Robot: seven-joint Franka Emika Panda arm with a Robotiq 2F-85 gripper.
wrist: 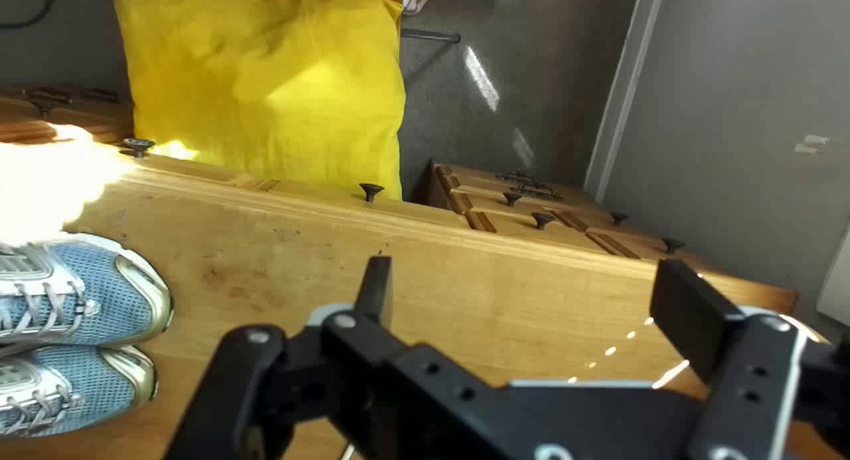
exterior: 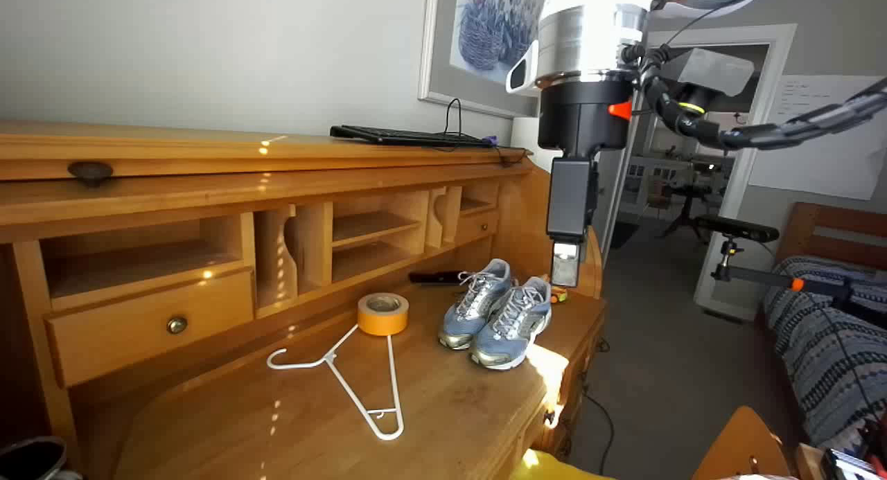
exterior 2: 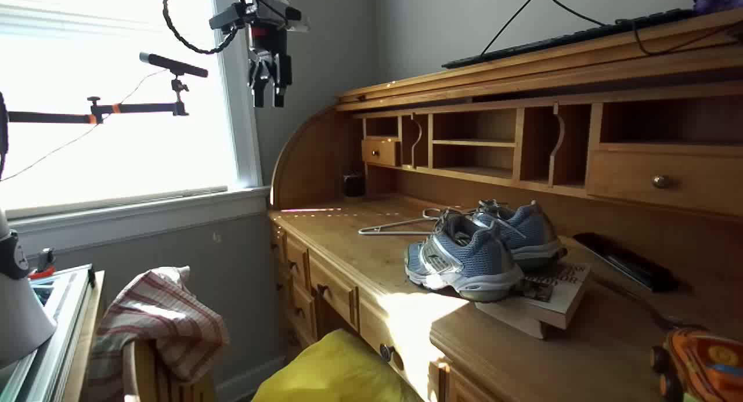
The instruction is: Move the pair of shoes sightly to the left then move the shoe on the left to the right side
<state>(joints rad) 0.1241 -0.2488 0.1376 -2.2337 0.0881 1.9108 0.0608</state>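
The pair of grey and light-blue sneakers stands side by side on the wooden desk [exterior: 443, 424]. In an exterior view, the left shoe [exterior: 475, 303] stands close beside the right shoe [exterior: 513, 324]. In an exterior view, the near shoe [exterior 2: 464, 260] partly covers the far shoe [exterior 2: 522, 231], and their heel ends are at a book [exterior 2: 563, 292]. In the wrist view, only the toe ends of the upper shoe [wrist: 106, 291] and lower shoe [wrist: 86, 387] show at the left edge. My gripper [wrist: 524, 274] is open and empty, pointing down, high above the desk in an exterior view [exterior 2: 269, 97].
A white hanger [exterior: 353, 397] lies on the desk, touching or under the yellow tape roll [exterior: 383, 322]. A dark object [exterior 2: 627, 261] lies behind the shoes. An orange toy [exterior 2: 702, 355] stands on the desk. Pigeonholes [exterior: 378, 224] line the back. A yellow cushion [wrist: 265, 81] sits in front.
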